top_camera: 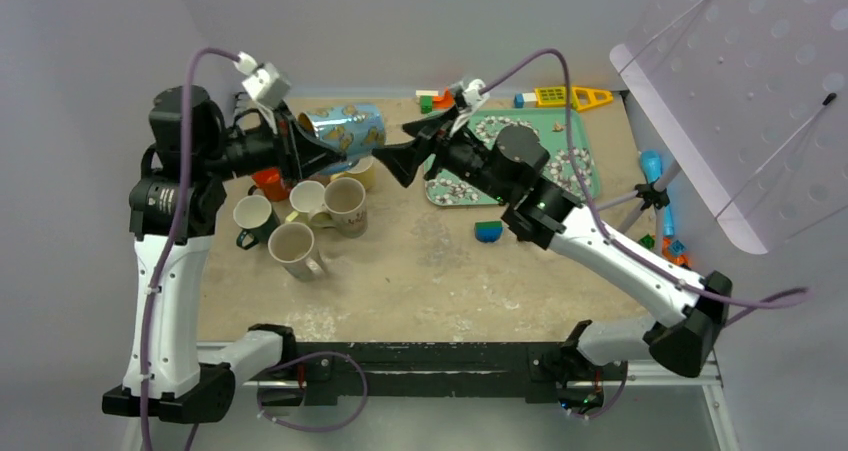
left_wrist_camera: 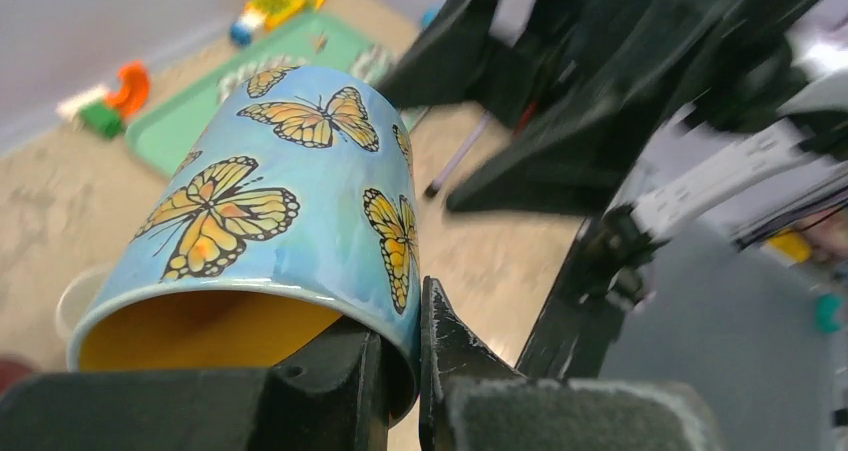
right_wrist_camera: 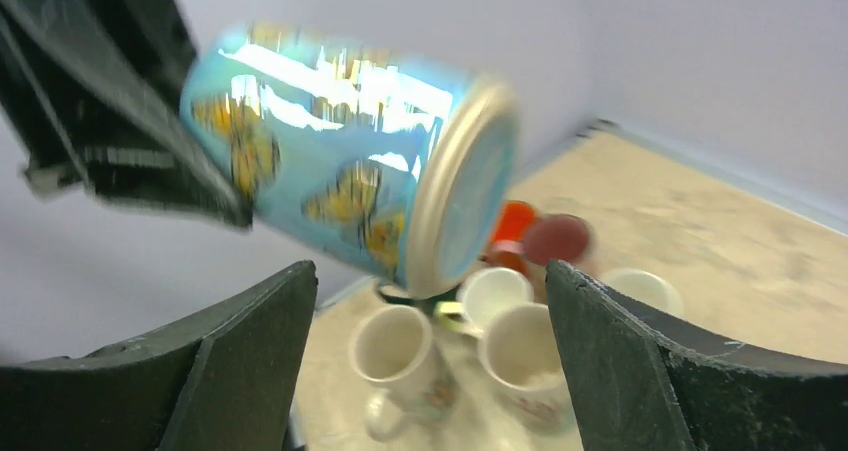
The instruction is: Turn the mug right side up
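Partly done: left gripper point(left_wrist_camera: 400, 346) clamps the butterfly mug point(top_camera: 345, 128) by its rim, airborne and horizontal, base toward 3 o'clock, right gripper point(top_camera: 398, 154) wide and empty; uprighting and set-down remain.

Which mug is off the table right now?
The blue butterfly mug: the left pincer clamps its rim and holds it sideways in the air. The other mugs stand mouth-up on the table.

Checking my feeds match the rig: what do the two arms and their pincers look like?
Left arm and right arm: white links, black joints and bases. A mauve cable loops off each wrist, beside a white camera block. Left pincer and right pincer: matte black, wedge-shaped fingers.
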### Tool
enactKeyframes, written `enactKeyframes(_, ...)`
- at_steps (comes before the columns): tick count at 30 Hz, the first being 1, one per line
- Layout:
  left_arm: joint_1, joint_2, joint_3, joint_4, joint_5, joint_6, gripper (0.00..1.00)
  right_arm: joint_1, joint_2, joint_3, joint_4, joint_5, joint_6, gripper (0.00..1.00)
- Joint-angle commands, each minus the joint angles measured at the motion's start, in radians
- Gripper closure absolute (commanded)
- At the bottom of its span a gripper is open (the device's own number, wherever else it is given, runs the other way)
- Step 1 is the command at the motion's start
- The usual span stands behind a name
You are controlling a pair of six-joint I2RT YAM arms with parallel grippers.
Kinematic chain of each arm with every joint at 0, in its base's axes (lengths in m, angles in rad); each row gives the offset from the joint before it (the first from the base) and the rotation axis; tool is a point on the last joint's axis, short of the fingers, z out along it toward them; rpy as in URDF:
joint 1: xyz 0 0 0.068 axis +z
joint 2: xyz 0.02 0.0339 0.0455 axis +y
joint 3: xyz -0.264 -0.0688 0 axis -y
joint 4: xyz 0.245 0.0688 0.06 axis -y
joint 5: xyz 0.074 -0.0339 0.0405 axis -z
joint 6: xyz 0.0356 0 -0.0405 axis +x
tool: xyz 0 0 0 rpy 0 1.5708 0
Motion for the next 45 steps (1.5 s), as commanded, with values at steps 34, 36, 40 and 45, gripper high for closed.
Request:
enactKeyframes(34, -0.710, 0.344, -0.541, -0.413, -0.848, 0.916, 0.12, -0.178, -0.254, -0.148, -0.582, 0.847, 0.040, 0.08)
enactKeyframes(36, -0.710, 0.307, -0.521, -0.443, -0.790, 0.929, 0.00, -0.180, -0.250, -0.147, -0.581, 0.846, 0.040, 0.08)
enactKeyframes(40, -0.696, 0.183, -0.402, -0.482, -0.727, 0.875, 0.00, -0.184, -0.239, -0.160, -0.554, 0.819, 0.012, 0.07)
enactKeyframes(45, -0.503, -0.005, -0.302, -0.290, -0.810, 0.703, 0.00, -0.212, -0.248, -0.239, -0.509, 0.812, -0.003, 0.06)
